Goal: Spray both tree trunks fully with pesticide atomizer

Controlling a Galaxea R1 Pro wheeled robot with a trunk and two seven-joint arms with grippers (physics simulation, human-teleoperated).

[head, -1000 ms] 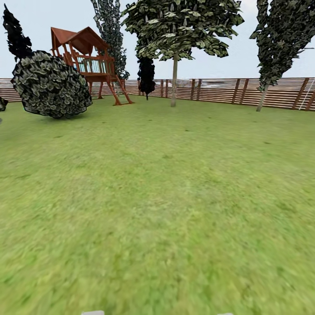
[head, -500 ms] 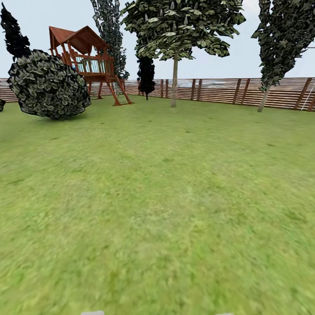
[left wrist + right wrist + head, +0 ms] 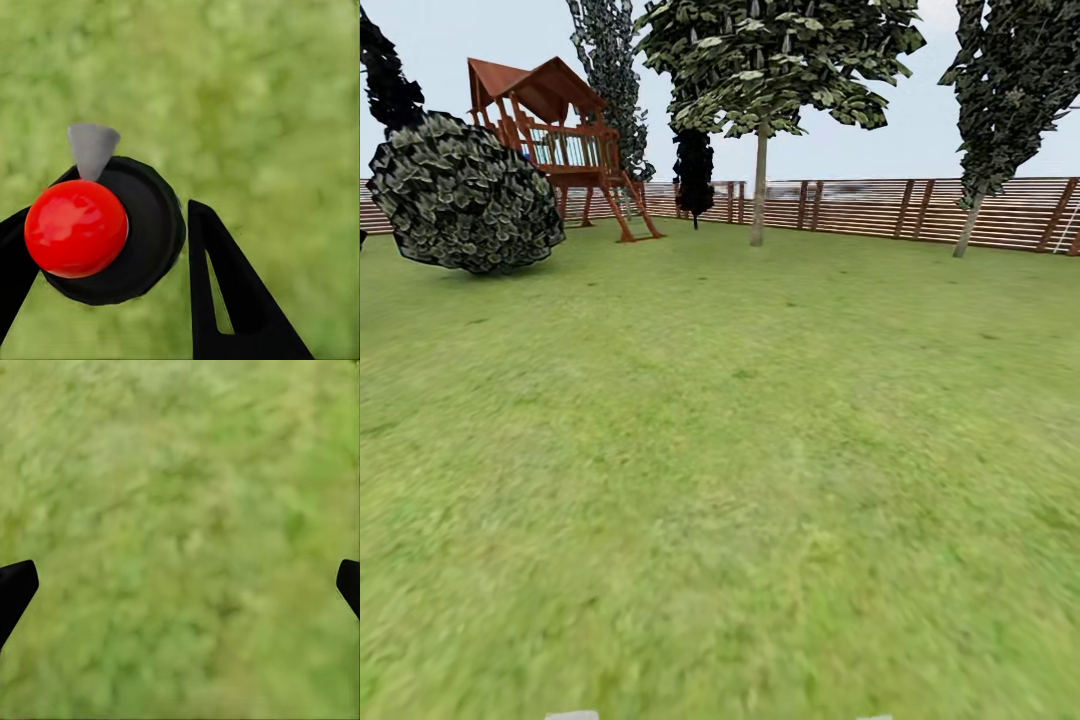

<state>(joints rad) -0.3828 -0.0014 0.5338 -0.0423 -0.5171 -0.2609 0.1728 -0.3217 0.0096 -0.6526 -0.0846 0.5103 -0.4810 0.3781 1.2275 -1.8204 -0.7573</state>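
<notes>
As the head view has moved slightly forward, the pesticide atomizer (image 3: 101,225) is kept clamped in the left end effector (image 3: 105,259); the right end effector (image 3: 180,585) is spread apart, and the slim trunks ahead are yet to be reached.

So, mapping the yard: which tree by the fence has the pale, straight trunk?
The middle tree, with broad light-green foliage; the tree at the right leans, dark-leaved.

The spray bottle (image 3: 112,225) sits between the two black fingers of the left claw (image 3: 105,262), seen from above: a round black top with a shiny red button off to one side and a small grey cone-shaped nozzle poking out past the rim. It is held off the grass of the garden lawn (image 3: 740,450), which lies blurred green beneath the claw.
</notes>
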